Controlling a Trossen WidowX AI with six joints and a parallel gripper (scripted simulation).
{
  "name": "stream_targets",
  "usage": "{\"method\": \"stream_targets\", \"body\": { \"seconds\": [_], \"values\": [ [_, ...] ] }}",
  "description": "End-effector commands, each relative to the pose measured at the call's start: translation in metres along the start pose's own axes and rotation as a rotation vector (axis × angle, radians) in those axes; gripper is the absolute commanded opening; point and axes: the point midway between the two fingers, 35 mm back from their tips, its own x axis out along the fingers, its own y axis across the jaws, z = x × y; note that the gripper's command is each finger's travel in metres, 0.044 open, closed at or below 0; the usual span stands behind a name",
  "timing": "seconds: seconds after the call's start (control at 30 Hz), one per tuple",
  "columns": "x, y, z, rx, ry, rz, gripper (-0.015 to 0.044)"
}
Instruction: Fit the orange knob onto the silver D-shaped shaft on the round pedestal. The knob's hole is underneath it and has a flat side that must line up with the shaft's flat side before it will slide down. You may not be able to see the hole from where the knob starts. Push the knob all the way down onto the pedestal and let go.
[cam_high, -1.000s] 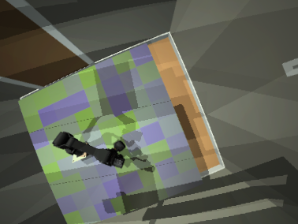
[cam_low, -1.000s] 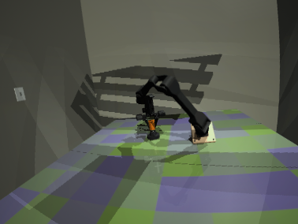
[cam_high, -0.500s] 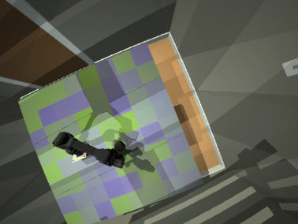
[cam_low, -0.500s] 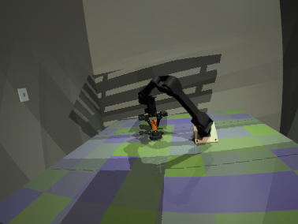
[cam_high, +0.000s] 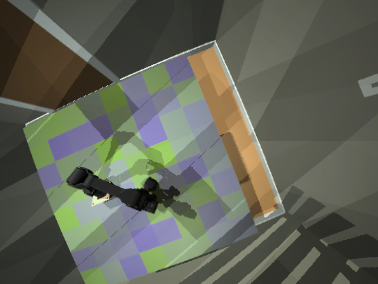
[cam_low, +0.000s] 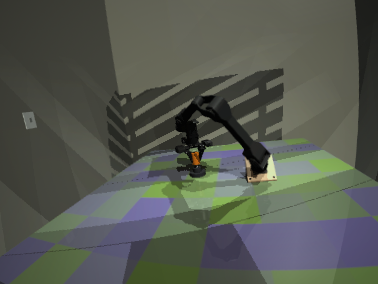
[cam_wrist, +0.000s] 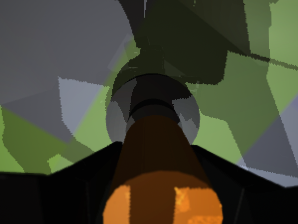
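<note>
The orange knob is upright between the fingers of my gripper, which is shut on it. The dark round pedestal is directly below. The knob's lower end is over the pedestal's middle, very close to its raised centre; whether they touch I cannot tell. The silver shaft does not show, and the knob's hole and flat side are hidden underneath. In the top view the arm covers the knob and most of the pedestal.
The arm's base stands on a pale plate to one side of the pedestal. An orange-brown strip and a pale raised edge run along one side of the chequered table. Shadows fall across the table and pedestal.
</note>
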Motion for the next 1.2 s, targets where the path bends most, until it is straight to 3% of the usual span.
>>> {"method": "stream_targets", "body": {
  "seconds": [0.0,1.0,1.17],
  "values": [
    [0.0011,-0.0001,0.0000,-0.027,0.000,0.003,0.0000],
    [-0.0023,0.0009,-0.0001,-0.027,0.000,0.003,0.0000],
    [-0.0022,0.0011,0.0002,-0.152,-0.001,0.003,0.0000]
  ]
}}
